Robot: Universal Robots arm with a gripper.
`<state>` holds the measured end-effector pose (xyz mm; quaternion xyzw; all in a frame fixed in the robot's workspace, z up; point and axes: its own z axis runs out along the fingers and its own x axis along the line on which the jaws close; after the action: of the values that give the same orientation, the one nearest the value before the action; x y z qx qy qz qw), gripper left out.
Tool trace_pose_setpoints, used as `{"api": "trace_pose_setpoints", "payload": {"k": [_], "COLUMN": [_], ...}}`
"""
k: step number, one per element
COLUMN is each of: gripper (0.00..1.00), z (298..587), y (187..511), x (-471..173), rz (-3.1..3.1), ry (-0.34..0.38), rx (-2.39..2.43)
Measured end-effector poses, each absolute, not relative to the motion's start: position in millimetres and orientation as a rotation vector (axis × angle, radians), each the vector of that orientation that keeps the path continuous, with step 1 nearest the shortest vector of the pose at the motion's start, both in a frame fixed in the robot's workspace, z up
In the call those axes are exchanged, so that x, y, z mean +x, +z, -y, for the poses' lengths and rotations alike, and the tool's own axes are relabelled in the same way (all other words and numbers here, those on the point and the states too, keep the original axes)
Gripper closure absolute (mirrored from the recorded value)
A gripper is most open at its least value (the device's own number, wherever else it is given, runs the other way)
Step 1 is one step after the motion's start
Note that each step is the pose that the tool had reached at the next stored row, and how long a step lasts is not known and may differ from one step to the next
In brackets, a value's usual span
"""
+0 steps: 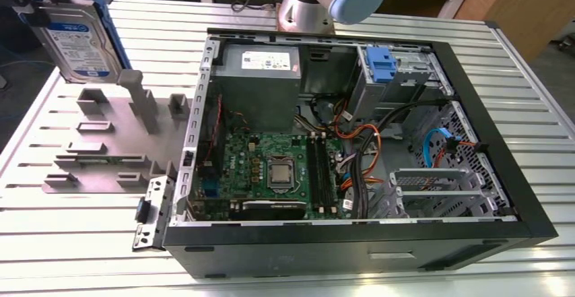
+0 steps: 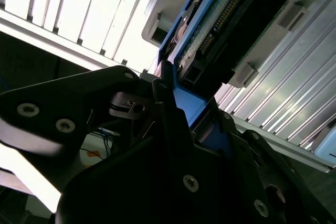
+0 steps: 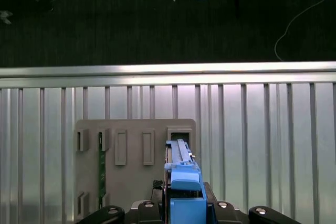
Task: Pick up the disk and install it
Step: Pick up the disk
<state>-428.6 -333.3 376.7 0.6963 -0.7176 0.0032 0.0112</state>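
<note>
Hanging upright at the exterior view's left, the disk (image 1: pixel 79 41) is clamped at its top end by the gripper (image 1: pixel 38 2), its label facing the camera (the blue carrier frame runs down its edge). It is over the grey fixture plate (image 1: pixel 99 145) on the slatted table (image 1: pixel 81 243), well apart from the open computer case (image 1: pixel 359 142). In the second wrist view the dark fingers (image 2: pixel 167 100) pinch the blue frame.
</note>
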Motion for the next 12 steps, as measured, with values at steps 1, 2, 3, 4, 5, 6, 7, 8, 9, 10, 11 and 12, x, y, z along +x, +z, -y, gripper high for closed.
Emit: {"api": "trace_pose_setpoints", "payload": {"k": [1,2,3,4,5,6,7,8,9,10,11,12], "gripper": [0.64,0.64,0.64,0.64,0.64,0.64,0.64,0.64,0.64,0.64,0.64,0.64], "z": [333.3,333.3,333.3,333.3,333.3,333.3,333.3,333.3,333.3,333.3,333.3,333.3], "y": [377.2,377.6,377.9,378.2,378.8,379.4,380.1,380.6,381.1,381.5,382.1,382.6], "x": [-428.7,-428.6,-428.6,-428.6,-428.6,-428.6,-428.6,-428.6,-428.6,-428.7,-428.6,-428.6], "rz": [2.238,2.238,2.238,2.238,2.238,2.238,2.238,2.238,2.238,2.238,2.238,2.238], "ry": [0.011,0.012,0.012,0.012,0.012,0.012,0.012,0.012,0.012,0.012,0.012,0.012], "rx": [2.172,2.171,2.171,2.171,2.171,2.171,2.171,2.171,2.171,2.171,2.171,2.171]}}
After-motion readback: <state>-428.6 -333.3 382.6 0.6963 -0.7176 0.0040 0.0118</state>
